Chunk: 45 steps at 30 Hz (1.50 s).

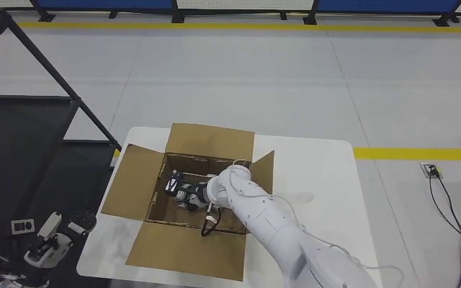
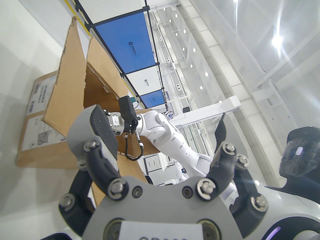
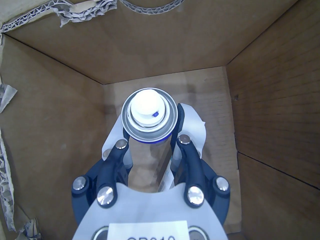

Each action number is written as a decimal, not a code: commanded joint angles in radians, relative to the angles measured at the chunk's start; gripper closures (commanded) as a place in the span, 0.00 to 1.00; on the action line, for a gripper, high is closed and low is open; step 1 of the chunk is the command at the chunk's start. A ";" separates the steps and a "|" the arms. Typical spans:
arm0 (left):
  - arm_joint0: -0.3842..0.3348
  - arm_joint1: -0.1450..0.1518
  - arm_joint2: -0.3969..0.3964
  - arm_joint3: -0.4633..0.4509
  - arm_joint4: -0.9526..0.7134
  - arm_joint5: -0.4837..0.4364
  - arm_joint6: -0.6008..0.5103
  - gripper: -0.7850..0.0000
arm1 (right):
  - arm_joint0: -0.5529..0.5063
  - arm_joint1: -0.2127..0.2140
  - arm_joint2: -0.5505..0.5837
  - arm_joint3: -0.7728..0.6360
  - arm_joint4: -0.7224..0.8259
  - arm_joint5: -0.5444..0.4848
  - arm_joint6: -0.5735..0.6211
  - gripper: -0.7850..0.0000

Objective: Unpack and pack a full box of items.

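Cardboard box (image 3: 275,101), labelled outside, contains what looks like a spray can (image 3: 149,116), clamped by the right gripper (image 3: 153,127); left gripper (image 2: 161,121) gapes empty.

White shipping labels (image 2: 41,93) with barcodes and a code square on the box (image 2: 50,158) wall facing nine o'clock, print too small to read. What looks like a barcode strip on the pale item below the spray can (image 3: 150,111). Half-cut stickers on the bases of left gripper (image 2: 160,123) and right gripper (image 3: 153,126), illegible.

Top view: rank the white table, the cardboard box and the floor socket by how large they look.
1. white table
2. cardboard box, flaps spread open
3. floor socket, smallest by far, though it lies farther from the camera than the other two.
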 commanded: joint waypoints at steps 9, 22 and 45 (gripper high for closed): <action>0.000 0.000 0.000 0.000 0.000 0.000 0.000 0.00 | -0.002 0.001 0.005 -0.002 -0.014 -0.003 -0.017 0.53; 0.000 0.000 0.000 0.000 0.000 0.000 0.000 0.00 | 0.001 0.007 0.009 -0.018 -0.046 -0.003 -0.073 0.13; -0.002 -0.003 0.012 -0.015 0.029 0.016 0.015 0.00 | -0.021 0.104 0.005 -0.319 -0.308 0.110 -0.369 0.00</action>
